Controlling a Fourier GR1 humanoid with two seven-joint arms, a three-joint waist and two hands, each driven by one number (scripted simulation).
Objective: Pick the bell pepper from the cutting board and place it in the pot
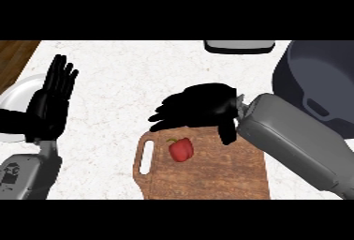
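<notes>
While the small red bell pepper (181,149) lies on the brown wooden cutting board (221,173), nothing has hold of it: it sits on the far-left part of the board, just right of the board's handle slot (146,157), green stem pointing far-left. R black hand (197,108) is over the board's far edge, just beyond the pepper and apart from it; fingers (166,115) point left, relaxed and only slightly bent, thumb (228,131) hanging toward the near side, nothing in the grasp. R grey forearm (297,145) comes in from the lower right, crossing the board's right-hand far corner. Large dark grey round pot (311,75) is at the far right of the white speckled counter (138,70), partly cut off by the view's edge, well right of the pepper w/ the R forearm between them. L black hand (52,98) at the left edge, fingers straight and pointing away, palm flat, holding nothing, resting there. Behind it a white round plate (17,91), partly hidden. Far centre-right: a pale grey rounded object (239,46), cut off by the far edge; can't tell what it is. Far-left corner: strip of brown wood surface (14,51).
</notes>
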